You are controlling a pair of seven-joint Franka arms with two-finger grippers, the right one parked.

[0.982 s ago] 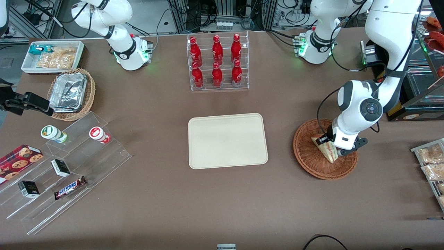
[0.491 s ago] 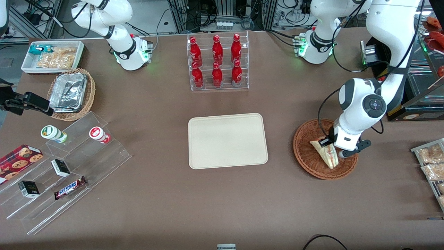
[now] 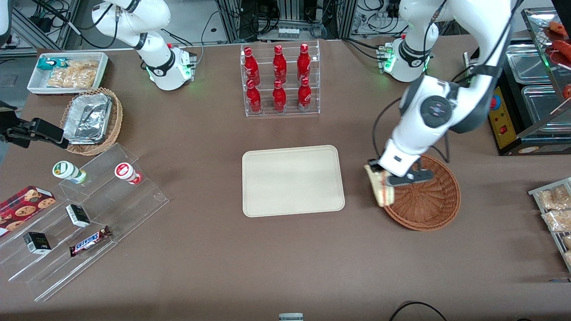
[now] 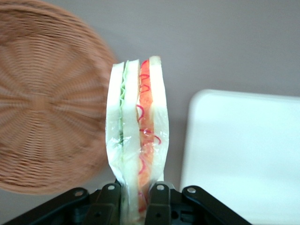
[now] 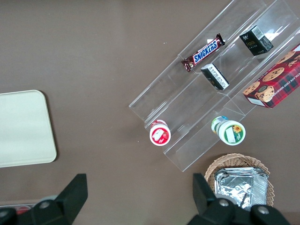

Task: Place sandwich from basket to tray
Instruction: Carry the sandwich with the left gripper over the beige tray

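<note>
The sandwich (image 3: pixel 382 189) hangs in the air at the basket (image 3: pixel 428 205) rim nearest the tray (image 3: pixel 292 180), long axis pointing away from the gripper (image 4: pixel 138 197), which has it pinched by the narrow end. Basket's got nothing in it, and the tray's bare too.
</note>
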